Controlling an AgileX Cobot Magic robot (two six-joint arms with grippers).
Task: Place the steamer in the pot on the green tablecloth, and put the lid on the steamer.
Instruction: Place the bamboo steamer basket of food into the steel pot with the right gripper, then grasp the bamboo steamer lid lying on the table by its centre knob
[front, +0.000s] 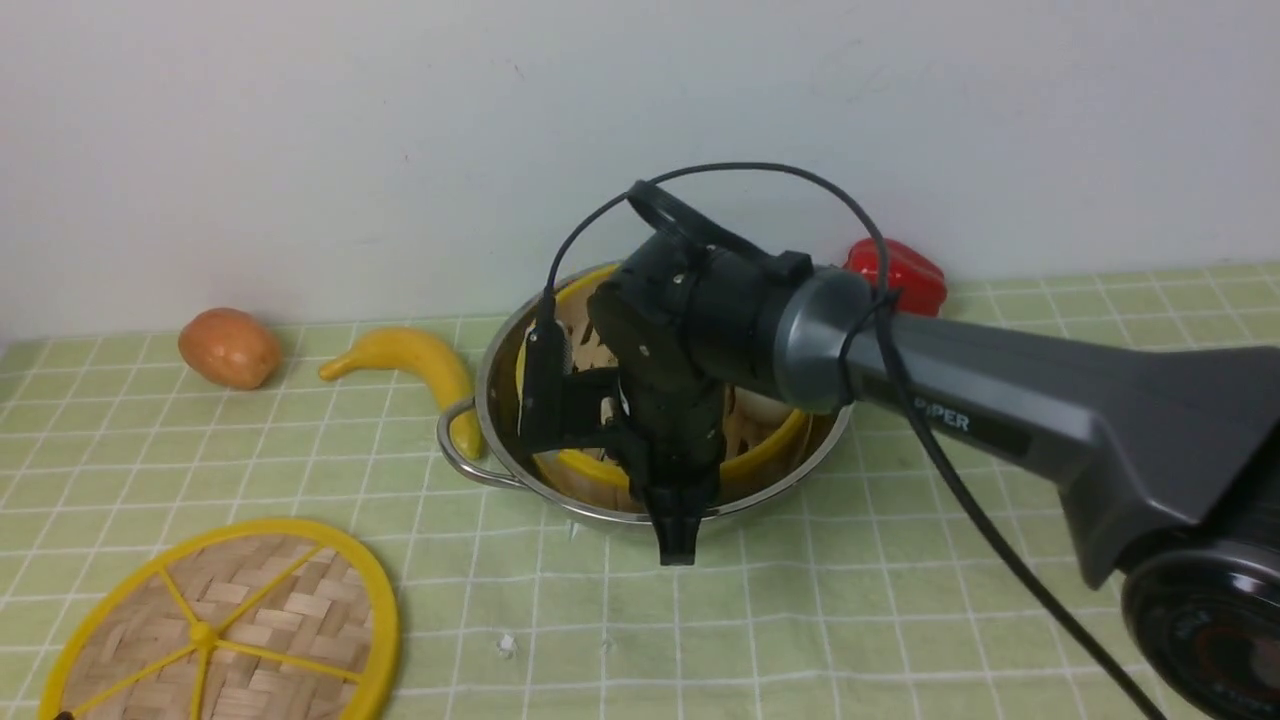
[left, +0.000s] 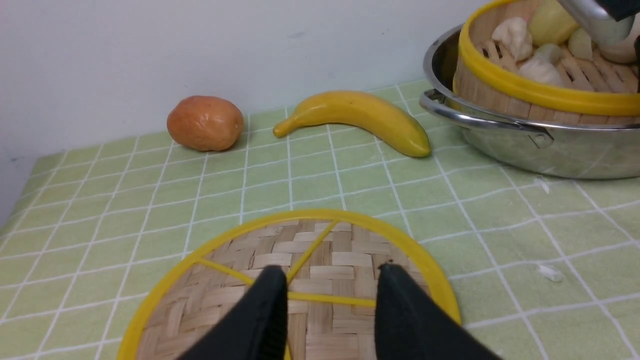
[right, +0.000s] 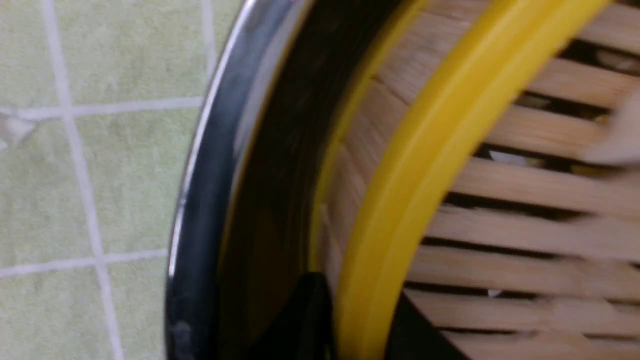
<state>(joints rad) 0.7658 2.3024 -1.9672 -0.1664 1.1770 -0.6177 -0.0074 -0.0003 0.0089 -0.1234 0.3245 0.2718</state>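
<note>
Lid, the flat woven-bamboo disc with yellow rim and spokes (front: 270, 600), lies nearest you on the green checked tablecloth (front: 850, 620). Your left gripper (left: 332, 270) hangs short of it, jaws apart. Beyond, the bamboo steamer (left: 500, 97) sits in the shiny steel pot (left: 550, 155). Your right gripper (right: 357, 287) straddles its yellow rim; you cannot tell whether those jaws clamp it.

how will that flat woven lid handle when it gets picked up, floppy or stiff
Likely stiff: the lid has a solid yellow rim and spokes bracing the weave. Probably light, being thin woven bamboo. Lying flat on the tablecloth, its edge may be hard to get under.
</note>
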